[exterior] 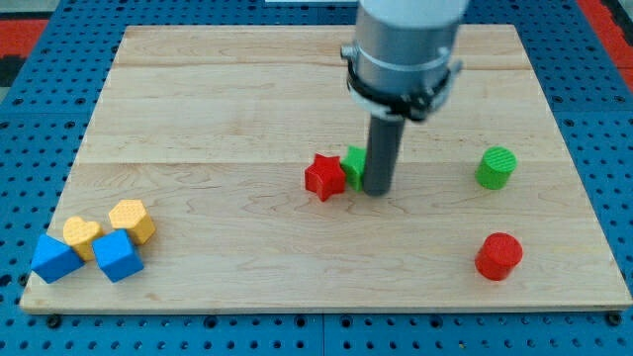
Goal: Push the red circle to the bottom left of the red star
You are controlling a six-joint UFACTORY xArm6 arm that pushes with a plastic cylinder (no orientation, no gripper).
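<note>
The red circle stands on the wooden board at the view's lower right. The red star lies near the middle of the board. A green block touches the star's right side and is partly hidden by the rod. My tip rests on the board just right of that green block, close to the star. The red circle is far to the tip's lower right.
A green cylinder stands at the right, above the red circle. At the lower left are a blue cube, a blue triangle, a yellow heart and a yellow hexagon. The board ends near them.
</note>
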